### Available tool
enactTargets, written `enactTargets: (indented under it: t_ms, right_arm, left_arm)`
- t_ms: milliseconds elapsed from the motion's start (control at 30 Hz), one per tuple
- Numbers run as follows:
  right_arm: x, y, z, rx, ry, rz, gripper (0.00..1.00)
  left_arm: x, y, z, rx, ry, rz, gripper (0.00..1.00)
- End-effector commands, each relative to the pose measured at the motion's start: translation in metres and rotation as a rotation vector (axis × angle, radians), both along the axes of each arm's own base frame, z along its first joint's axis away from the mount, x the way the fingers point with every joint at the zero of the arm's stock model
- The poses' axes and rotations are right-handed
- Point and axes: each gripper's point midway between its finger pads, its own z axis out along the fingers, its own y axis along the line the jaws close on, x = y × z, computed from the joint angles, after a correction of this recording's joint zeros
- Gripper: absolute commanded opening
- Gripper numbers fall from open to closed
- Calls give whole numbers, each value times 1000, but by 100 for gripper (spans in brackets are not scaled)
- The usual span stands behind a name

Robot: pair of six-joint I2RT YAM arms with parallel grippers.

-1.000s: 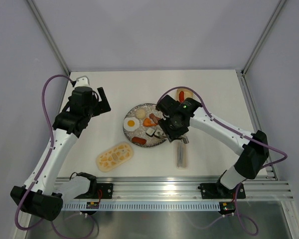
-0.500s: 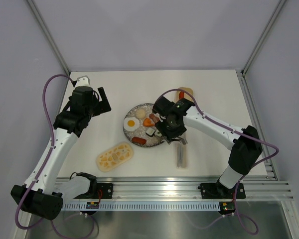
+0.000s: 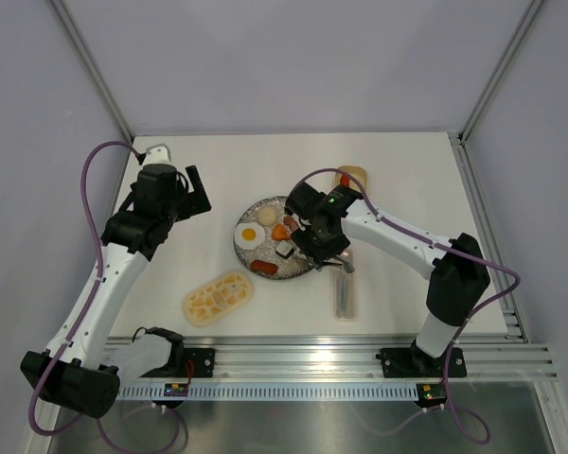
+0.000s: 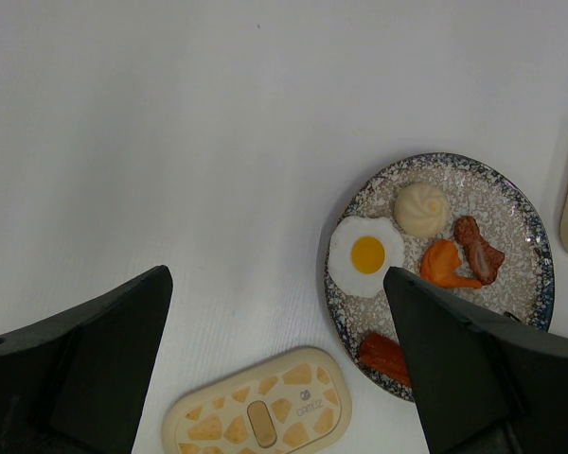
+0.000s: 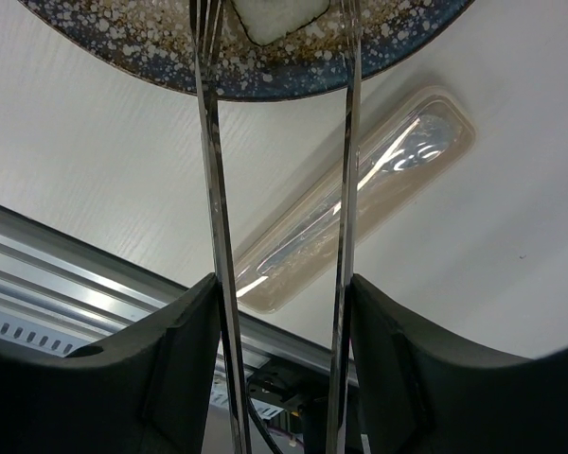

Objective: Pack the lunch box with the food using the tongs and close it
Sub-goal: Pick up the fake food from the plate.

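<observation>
My right gripper (image 3: 314, 246) holds the silver tongs (image 5: 211, 142) and hangs over the right edge of the speckled plate (image 3: 265, 206). The tongs' two arms stand apart, with a black-and-white sushi roll (image 5: 275, 13) between their tips. On the plate lie a fried egg (image 4: 364, 253), a pale bun (image 4: 421, 208), an orange piece (image 4: 445, 265), a brown sausage (image 4: 478, 248) and a red sausage (image 4: 381, 353). The cream lunch box (image 3: 356, 173) sits behind the right arm, partly hidden, with a red piece showing inside. Its yellow-patterned lid (image 3: 218, 296) lies front left. My left gripper (image 3: 198, 189) hangs open and empty, left of the plate.
A long clear cutlery case (image 3: 346, 295) lies just right of the plate, below my right gripper, and shows again in the right wrist view (image 5: 360, 199). The aluminium rail (image 3: 360, 359) runs along the near table edge. Frame posts stand at the back corners.
My right arm has swung left, carrying the tongs further over the plate toward the sushi roll, and the tongs' arms stand slightly wider. The left arm has not moved.
</observation>
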Motion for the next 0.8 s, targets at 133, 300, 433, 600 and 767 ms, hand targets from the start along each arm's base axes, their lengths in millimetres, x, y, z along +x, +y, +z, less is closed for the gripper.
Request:
enactTargets:
  t_ms: [133,300,433,600,767]
  right_arm:
    - [16,8,15,21,-85,11,53]
    - [17,9,26,52,-110,-14,43]
    - [21,7,34,60,-150,-56,34]
    - [27,6,50,92,-203,-91,31]
    - [36,8,67,139,-256,-129,30]
  left_arm:
    - [4,1,20,-10,-74,4,99]
    - [4,1,18,-14,-70,5,99]
    - [3,1,17,-13,-68,5,99]
    - [3,1,15,-12,-67,4,99]
    - [3,1,14,-10,-64,6,99]
